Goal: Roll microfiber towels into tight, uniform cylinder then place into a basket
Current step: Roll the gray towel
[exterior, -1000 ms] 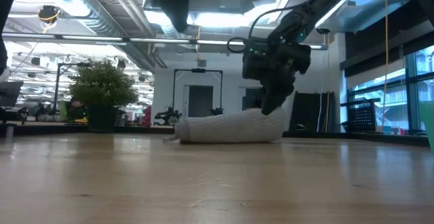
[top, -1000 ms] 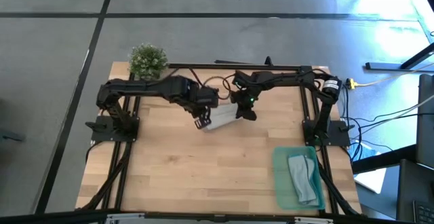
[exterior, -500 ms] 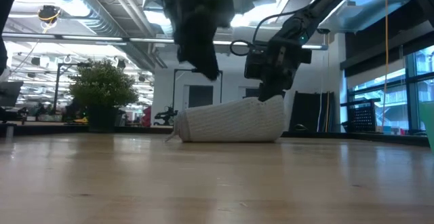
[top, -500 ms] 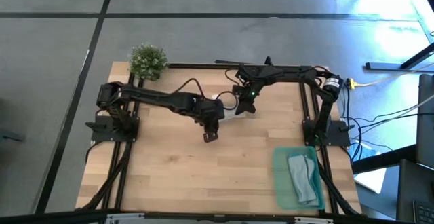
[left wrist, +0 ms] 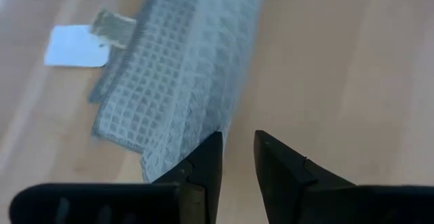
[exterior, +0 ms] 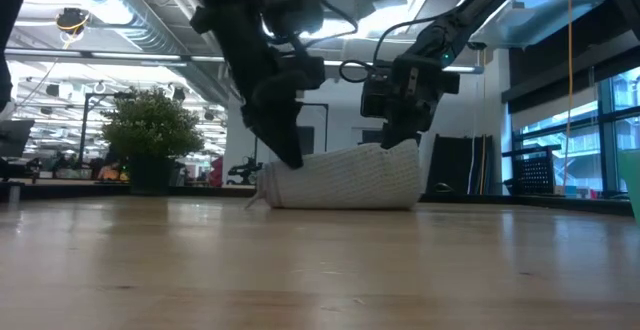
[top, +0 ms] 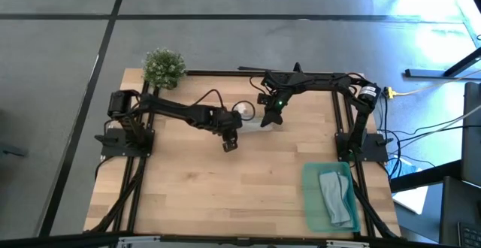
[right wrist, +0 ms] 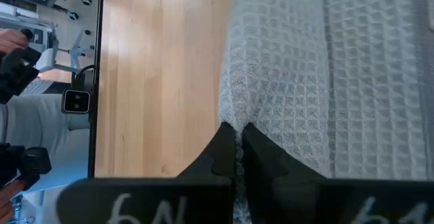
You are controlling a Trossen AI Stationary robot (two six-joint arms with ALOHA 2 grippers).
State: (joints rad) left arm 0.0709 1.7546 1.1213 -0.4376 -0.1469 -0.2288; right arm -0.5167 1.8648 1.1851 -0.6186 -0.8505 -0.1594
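Note:
A light grey waffle-weave towel (exterior: pixel 340 178) lies rolled on the table's far middle; it also shows in the high view (top: pixel 246 113) and in the left wrist view (left wrist: pixel 183 68). My right gripper (top: pixel 267 119) is shut on its right end. My left gripper (top: pixel 229 142) has come down at the roll's left end (exterior: pixel 270 182), its fingers a little apart with bare table between them (left wrist: pixel 237 149). A second, pale blue towel (top: pixel 336 196) lies in the green basket (top: pixel 310 203) at the near right corner. My left gripper touches the roll near its left end (left wrist: pixel 193 139) with the outer side of one finger (left wrist: pixel 207 159). The fingers slant down beside the roll and grip nothing. My right gripper pinches a ridge of the roll's outer cloth (right wrist: pixel 234 119) between its two fingers, from above, at the roll's right end (exterior: pixel 400 155). The roll rests on the table.
A small bushy green plant (top: pixel 164 67) stands at the far left corner. A white label (left wrist: pixel 74 45) lies by the towel's end. Bare wood (top: pixel 218 195) stretches from the roll to the near edge and to the basket.
My left gripper has swung from above the roll toward the near edge and come down at the roll's left end. My right gripper has gone a little toward the far edge, and the roll has shifted that way with it.

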